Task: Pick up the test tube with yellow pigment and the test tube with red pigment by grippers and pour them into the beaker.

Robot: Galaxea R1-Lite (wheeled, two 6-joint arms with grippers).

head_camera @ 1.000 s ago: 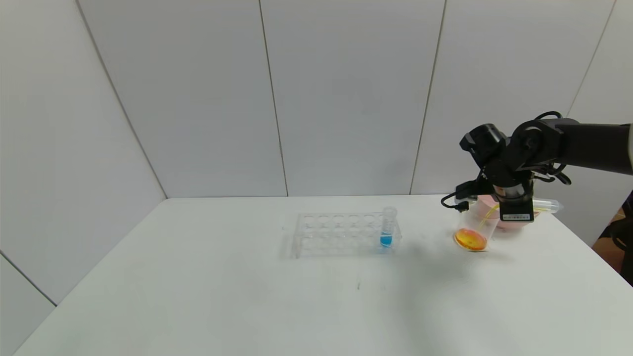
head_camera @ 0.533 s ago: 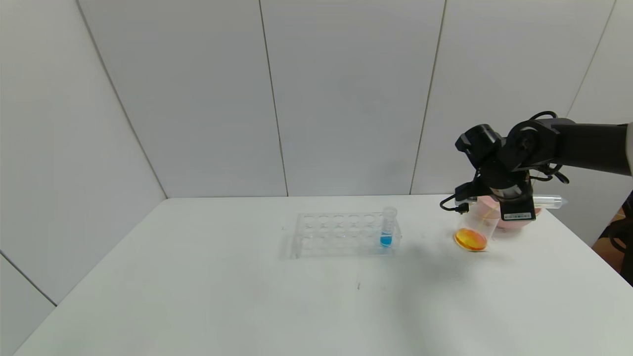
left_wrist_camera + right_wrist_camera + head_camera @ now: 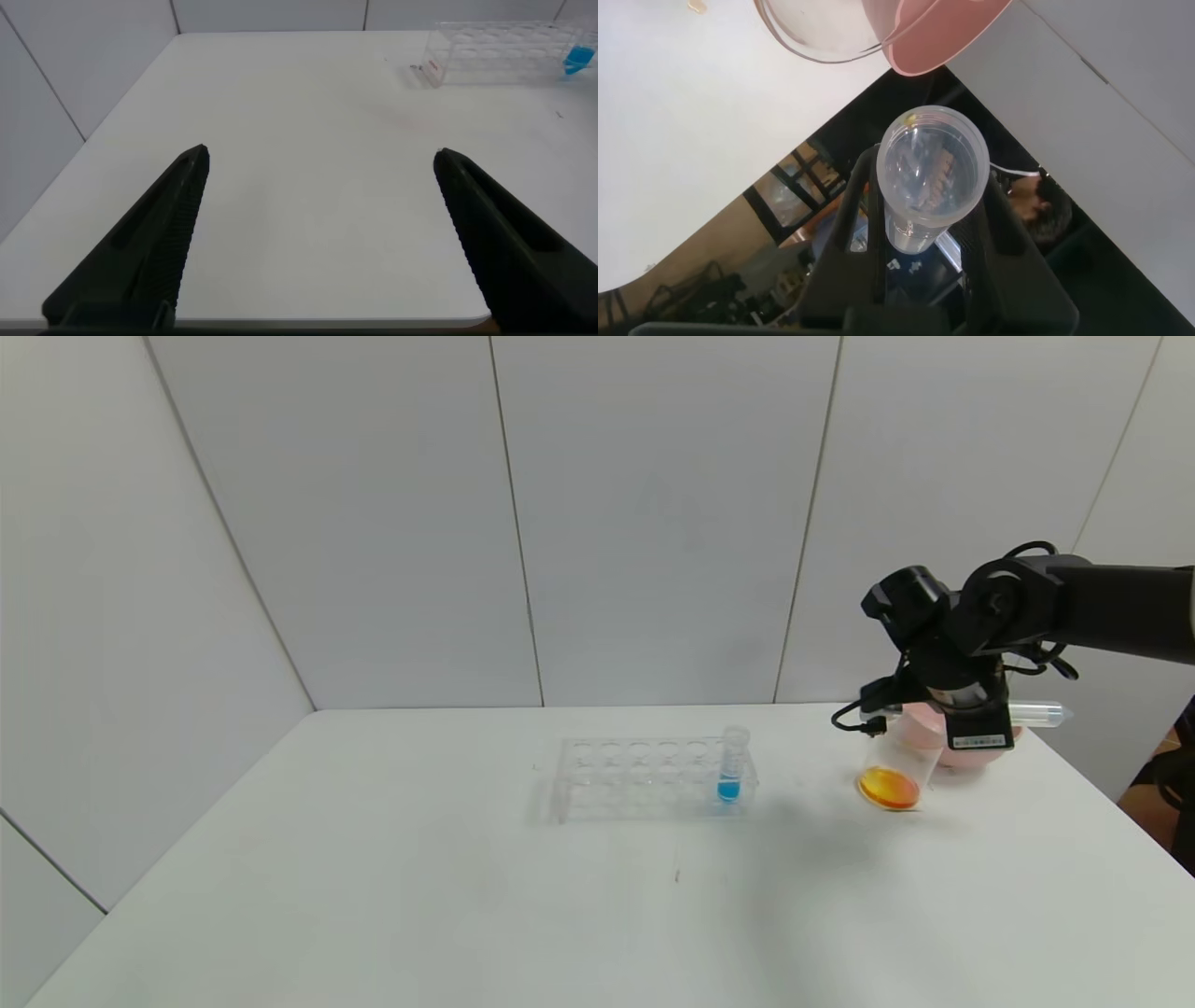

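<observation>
Head view shows the right hand (image 3: 971, 714) clamping a clear emptied tube (image 3: 1036, 715) sideways above the tapered clear beaker (image 3: 898, 773); leftover drops could miss its rim.

Right gripper (image 3: 971, 723) tips an emptied test tube (image 3: 1036, 714) sideways above the beaker (image 3: 898, 770).
Orange liquid pools inside; a blue tube (image 3: 731, 765) stands in the rack (image 3: 644, 777).

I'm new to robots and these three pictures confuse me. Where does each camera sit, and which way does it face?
Head view: on the robot's head, looking down at the white table; right gripper shows.
Left wrist view: on the left arm, facing the table; left gripper open.
Right wrist view: on the right arm, facing the held test tube.
Head and left wrist share the tube rack.
</observation>
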